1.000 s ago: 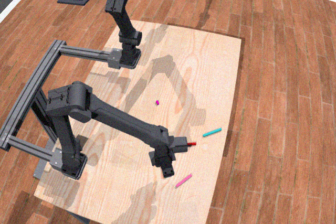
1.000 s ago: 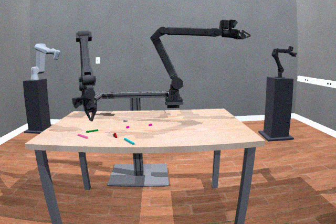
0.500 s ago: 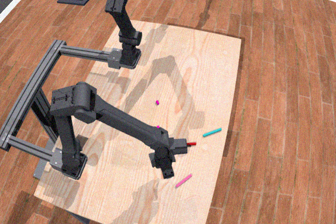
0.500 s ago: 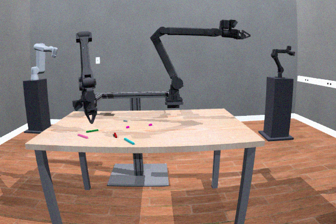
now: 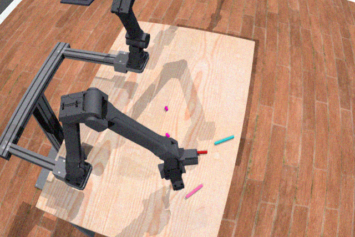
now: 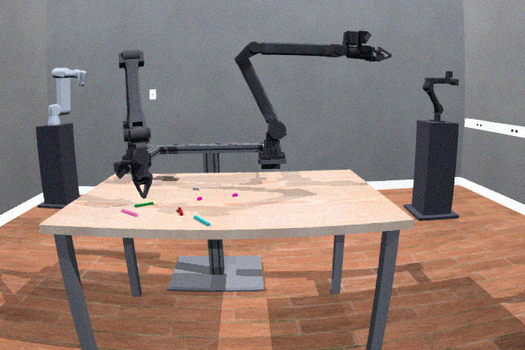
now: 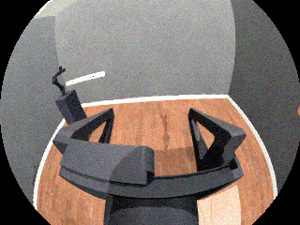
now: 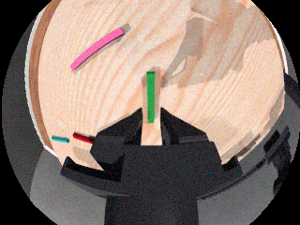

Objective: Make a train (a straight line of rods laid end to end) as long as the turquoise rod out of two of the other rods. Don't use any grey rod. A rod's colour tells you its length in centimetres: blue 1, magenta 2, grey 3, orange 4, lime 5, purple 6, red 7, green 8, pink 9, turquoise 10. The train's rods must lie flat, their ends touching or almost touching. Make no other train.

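The turquoise rod [image 5: 224,140] [image 6: 202,220] [image 8: 60,140] lies near the table's front edge. A red rod [image 5: 202,152] [image 6: 180,211] [image 8: 82,138] lies beside it, apart. A pink rod [image 5: 194,191] [image 6: 129,212] [image 8: 97,48] and a green rod [image 6: 143,204] [image 8: 150,94] lie apart. The green rod is hidden in the top view. Two magenta rods [image 5: 166,108] [image 5: 167,135] [image 6: 235,194] [image 6: 198,198] lie farther back. My right gripper [image 6: 143,197] [image 8: 151,112] is slightly open, empty, pointing down above the table near the green rod. My left gripper [image 6: 389,55] [image 7: 151,112] is wide open and empty, high up.
A small grey rod [image 6: 195,188] lies behind the magenta rods. The wooden table [image 5: 229,70] [image 6: 296,223] carries all the rods. The right arm reaches low over one half of the table. The left arm is raised and stretched out past the table's side.
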`<state>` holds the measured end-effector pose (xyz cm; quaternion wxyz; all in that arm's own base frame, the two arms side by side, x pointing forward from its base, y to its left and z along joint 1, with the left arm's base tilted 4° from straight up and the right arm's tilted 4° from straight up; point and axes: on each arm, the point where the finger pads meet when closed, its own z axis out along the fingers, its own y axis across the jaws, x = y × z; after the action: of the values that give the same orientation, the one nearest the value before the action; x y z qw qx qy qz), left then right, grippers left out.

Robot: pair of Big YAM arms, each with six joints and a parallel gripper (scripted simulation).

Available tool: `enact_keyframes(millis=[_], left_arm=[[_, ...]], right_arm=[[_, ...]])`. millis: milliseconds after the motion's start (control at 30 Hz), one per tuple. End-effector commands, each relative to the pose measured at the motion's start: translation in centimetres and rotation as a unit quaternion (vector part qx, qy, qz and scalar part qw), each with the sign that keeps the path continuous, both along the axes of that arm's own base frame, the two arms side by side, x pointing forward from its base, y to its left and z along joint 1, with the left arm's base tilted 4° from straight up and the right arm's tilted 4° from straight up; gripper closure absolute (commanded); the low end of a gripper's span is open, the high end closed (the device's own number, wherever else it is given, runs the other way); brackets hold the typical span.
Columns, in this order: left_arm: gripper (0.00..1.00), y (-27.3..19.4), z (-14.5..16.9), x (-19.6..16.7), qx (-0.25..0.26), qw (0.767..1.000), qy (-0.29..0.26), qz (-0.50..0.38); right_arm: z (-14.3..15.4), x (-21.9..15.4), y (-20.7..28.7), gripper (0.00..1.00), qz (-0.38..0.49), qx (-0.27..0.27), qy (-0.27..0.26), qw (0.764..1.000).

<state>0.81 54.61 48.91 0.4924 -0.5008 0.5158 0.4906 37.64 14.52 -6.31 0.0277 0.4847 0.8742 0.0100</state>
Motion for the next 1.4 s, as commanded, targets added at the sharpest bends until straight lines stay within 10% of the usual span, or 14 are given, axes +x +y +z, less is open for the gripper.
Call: enact_keyframes(millis=[0, 1367], left_arm=[[0.00, -0.4, 1.6, -0.3, 0.021, 1.000, -0.007, 0.004], [0.00, -0.4, 1.6, -0.3, 0.021, 1.000, -0.007, 0.004]], right_arm=[[-0.7, 0.3, -0.2, 0.77, 0.001, 0.002, -0.003, 1.000], [-1.2, 0.6, 1.0, 0.77, 0.004, 0.005, -0.009, 1.000]])
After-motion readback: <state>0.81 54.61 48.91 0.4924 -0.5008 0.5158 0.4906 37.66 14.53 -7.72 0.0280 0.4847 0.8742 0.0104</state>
